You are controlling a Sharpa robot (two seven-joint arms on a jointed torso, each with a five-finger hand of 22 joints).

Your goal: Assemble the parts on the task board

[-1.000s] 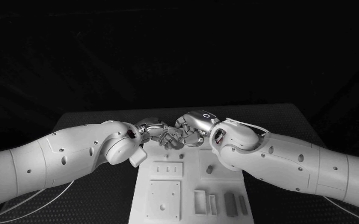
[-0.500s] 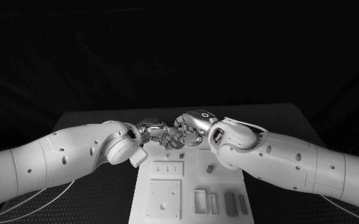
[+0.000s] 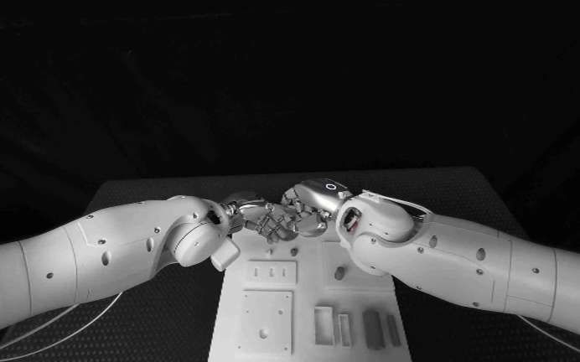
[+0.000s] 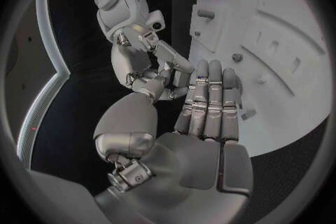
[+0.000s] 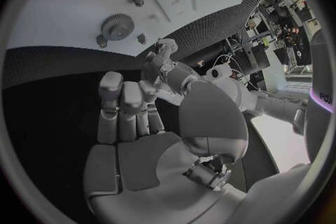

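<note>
You see the left hand [image 3: 251,212] and right hand [image 3: 308,208] meeting fingertip to fingertip over the far end of the white board [image 3: 305,299]. Whether they pinch anything between them, you cannot tell. A gear [image 5: 117,26] lies on the board near them.

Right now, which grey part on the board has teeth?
The gear, a broad toothed disc on the task board; the small studs beside it are plain.
</note>
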